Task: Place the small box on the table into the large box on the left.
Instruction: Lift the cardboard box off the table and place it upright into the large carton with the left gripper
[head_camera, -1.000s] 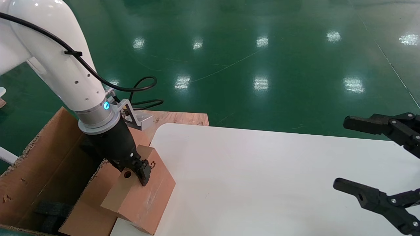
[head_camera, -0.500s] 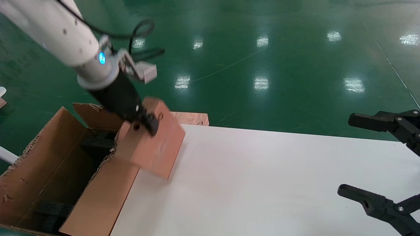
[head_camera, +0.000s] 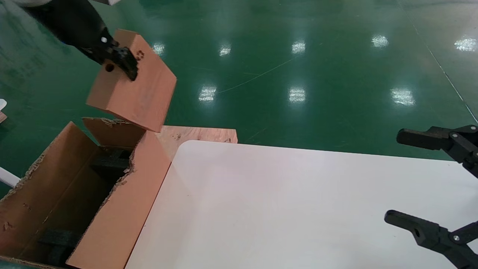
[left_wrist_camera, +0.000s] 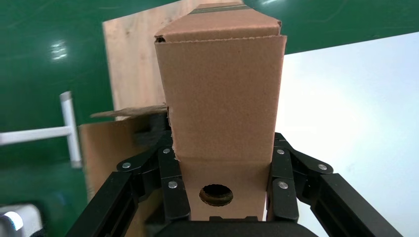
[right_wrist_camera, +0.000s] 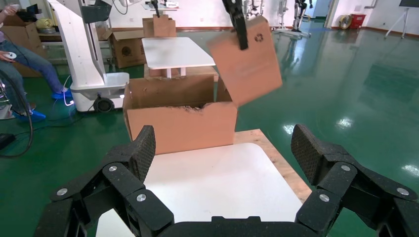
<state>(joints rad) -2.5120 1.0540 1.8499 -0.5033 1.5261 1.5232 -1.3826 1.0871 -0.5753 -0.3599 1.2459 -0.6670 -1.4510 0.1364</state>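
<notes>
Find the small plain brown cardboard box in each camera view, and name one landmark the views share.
Head view: small plain brown cardboard box hangs upper left, held by the left gripper.
Left wrist view: box fills the centre, clamped between the jaws.
Right wrist view: box is airborne at top centre.
Shared landmark: the big brown torn-edged cardboard carton below it.

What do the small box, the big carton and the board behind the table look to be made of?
Small box, held by the left pincer: plain matte brown cardboard, with a perforated fold edge. Large box: corrugated cardboard, judging by ragged torn flap edges. Board: bare wood, likely plywood, showing grain.
</notes>
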